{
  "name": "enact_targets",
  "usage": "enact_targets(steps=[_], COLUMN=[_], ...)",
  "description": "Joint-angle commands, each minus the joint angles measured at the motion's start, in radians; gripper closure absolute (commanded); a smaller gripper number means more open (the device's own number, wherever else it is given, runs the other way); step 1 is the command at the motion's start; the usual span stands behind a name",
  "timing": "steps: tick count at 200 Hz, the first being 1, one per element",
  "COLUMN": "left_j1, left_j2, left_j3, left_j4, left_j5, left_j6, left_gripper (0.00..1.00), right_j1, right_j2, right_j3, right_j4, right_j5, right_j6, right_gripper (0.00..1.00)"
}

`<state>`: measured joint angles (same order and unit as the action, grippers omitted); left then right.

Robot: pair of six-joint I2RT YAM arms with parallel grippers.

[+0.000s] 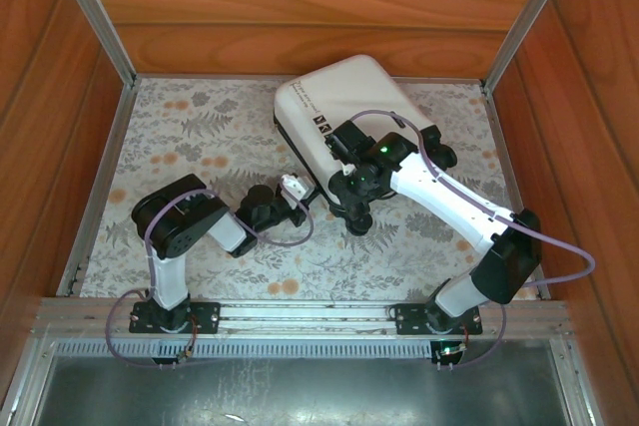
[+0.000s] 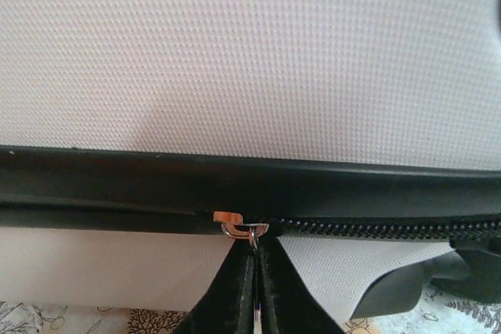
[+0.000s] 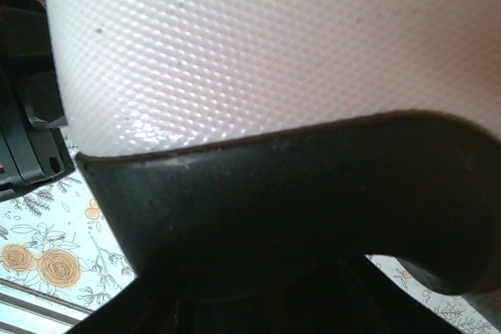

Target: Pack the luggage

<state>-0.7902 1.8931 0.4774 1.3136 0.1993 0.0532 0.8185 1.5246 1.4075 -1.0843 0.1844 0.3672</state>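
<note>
Left gripper pinches small metal zipper pull, likely best hold on rigid, slick white hard-shell suitcase; right gripper's spread unclear.

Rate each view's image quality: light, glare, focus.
Top external: even light, sharp, the white luggage bright but not blown out, shadows soft. Left wrist: the luggage's weave and the zipper pull are crisp, while the black trim loses detail. Right wrist: too close, with a glossy sheen on the lower left of the white surface and a soft, featureless dark foreground shape.

Wood walls w/ floral table
</note>
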Motion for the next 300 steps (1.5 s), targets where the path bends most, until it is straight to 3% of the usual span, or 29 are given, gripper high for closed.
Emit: enact_targets(steps=[1,21,49,99,200,240,263,300], left_j1=[-0.020,-0.030,-0.057,-0.138,-0.397,-0.408,-0.408,-0.408], left_j2=[-0.058,-0.085,-0.116,-0.143,-0.192,-0.294,-0.362,-0.315], left_j3=[-0.006,-0.025,-0.058,-0.107,-0.181,-0.275,-0.253,-0.181], left_j4=[0.102,0.104,0.103,0.104,0.105,0.095,-0.043,-0.097], left_j5=[-0.018,-0.017,-0.021,-0.078,-0.275,-0.254,-0.223,-0.241], left_j6=[0.005,0.016,0.028,0.060,0.160,0.158,0.167,0.151], left_gripper=[1.00,1.00,1.00,1.00,1.00,1.00,1.00,1.00], right_j1=[0.008,0.012,0.016,0.016,0.031,0.054,0.071,0.085], right_j2=[-0.027,-0.020,0.002,0.056,0.314,0.364,0.377,0.421], right_j3=[0.008,0.025,0.083,0.202,0.463,0.625,0.663,0.664], right_j4=[0.015,0.021,0.036,0.132,0.224,-0.032,-0.133,-0.053], right_j5=[-0.008,-0.042,-0.103,-0.240,-0.322,-0.152,-0.056,-0.155], right_j6=[-0.007,-0.029,-0.007,0.052,0.091,-0.085,-0.134,-0.085], right_gripper=[0.59,0.66,1.00,1.00,1.00,1.00,1.00,1.00])
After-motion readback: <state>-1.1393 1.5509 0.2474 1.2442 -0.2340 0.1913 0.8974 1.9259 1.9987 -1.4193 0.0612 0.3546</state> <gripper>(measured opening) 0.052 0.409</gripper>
